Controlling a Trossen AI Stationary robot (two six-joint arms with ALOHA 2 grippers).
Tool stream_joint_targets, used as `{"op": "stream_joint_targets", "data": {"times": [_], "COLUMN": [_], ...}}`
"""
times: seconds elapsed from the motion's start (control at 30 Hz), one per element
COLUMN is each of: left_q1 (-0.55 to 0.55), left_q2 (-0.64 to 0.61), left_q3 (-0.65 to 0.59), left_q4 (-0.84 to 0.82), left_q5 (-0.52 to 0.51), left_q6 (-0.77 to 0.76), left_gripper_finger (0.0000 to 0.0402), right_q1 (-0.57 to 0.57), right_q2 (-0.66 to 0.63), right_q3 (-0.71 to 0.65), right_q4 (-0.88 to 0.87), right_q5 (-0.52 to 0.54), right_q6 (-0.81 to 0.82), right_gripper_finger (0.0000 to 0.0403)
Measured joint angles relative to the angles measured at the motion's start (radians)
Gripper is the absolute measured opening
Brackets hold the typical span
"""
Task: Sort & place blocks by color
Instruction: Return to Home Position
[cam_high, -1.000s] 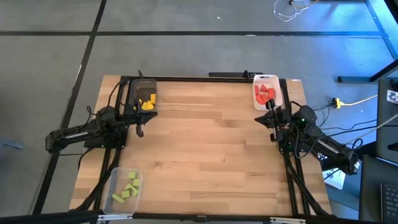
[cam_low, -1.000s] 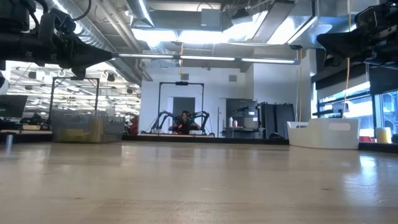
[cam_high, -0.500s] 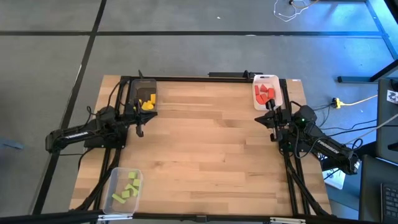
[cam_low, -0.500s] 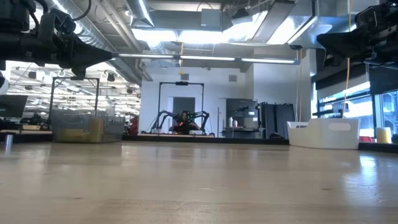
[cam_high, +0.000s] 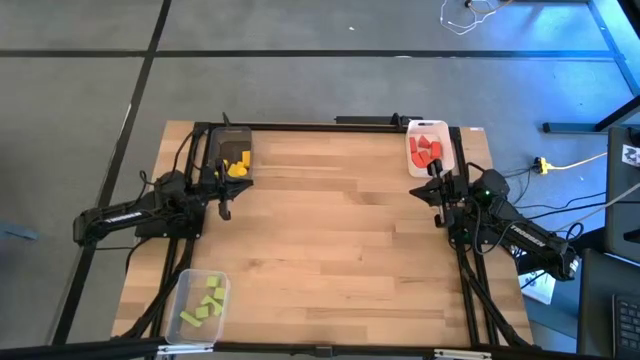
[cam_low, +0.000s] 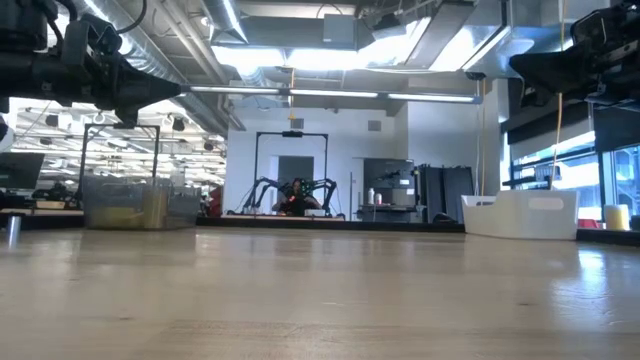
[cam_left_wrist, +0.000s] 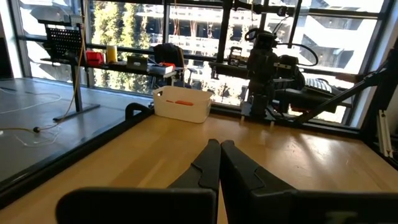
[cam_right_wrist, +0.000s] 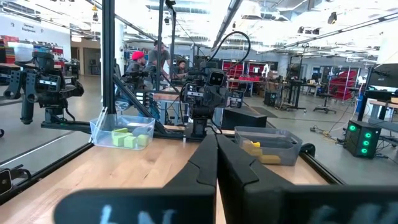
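Taking the table (cam_high: 330, 250) from above as a clock face, 12 at the far edge.

At 8 o'clock, close to the corner: a clear tray (cam_high: 200, 278), with the light green blocks (cam_high: 205, 303) heaped inside it.

Just past 9 o'clock: the left gripper (cam_high: 226, 211), at the end of the left arm (cam_high: 125, 215), over the table's edge strip and aimed across toward 3 o'clock. In the left wrist view, fingers (cam_left_wrist: 208, 165) pressed together along their length, clamped on nothing.

Between 10 and 11 o'clock, just beyond that gripper: a dark grey tray (cam_high: 232, 140), with the yellow blocks (cam_high: 237, 169) lying in its nearer half.

Toward 2 o'clock, against the far edge: a white tray (cam_high: 430, 171), with the red blocks (cam_high: 426, 150) filling most of its floor.

Just short of 3 o'clock, right beside the white tray's near end: the right gripper (cam_high: 437, 212), on the right arm (cam_high: 515, 235), aimed back toward 9 o'clock. In the right wrist view, fingers (cam_right_wrist: 205, 158) closed tip to tip, empty, with the clear tray and the dark grey tray in sight across the wood.

In the low view, both arms up in the picture's upper corners, well above the tabletop.
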Motion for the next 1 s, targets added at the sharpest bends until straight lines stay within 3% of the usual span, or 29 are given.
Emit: {"op": "stream_joint_targets", "data": {"times": [1.0], "left_q1": [0.000], "left_q2": [0.000], "left_q3": [0.000], "left_q4": [0.000], "left_q5": [0.000], "left_q6": [0.000], "left_gripper_finger": [0.0000], "right_q1": [0.000], "right_q2": [0.000], "right_q3": [0.000], "right_q4": [0.000], "right_q5": [0.000], "right_q6": [0.000], "right_gripper_finger": [0.0012]}}
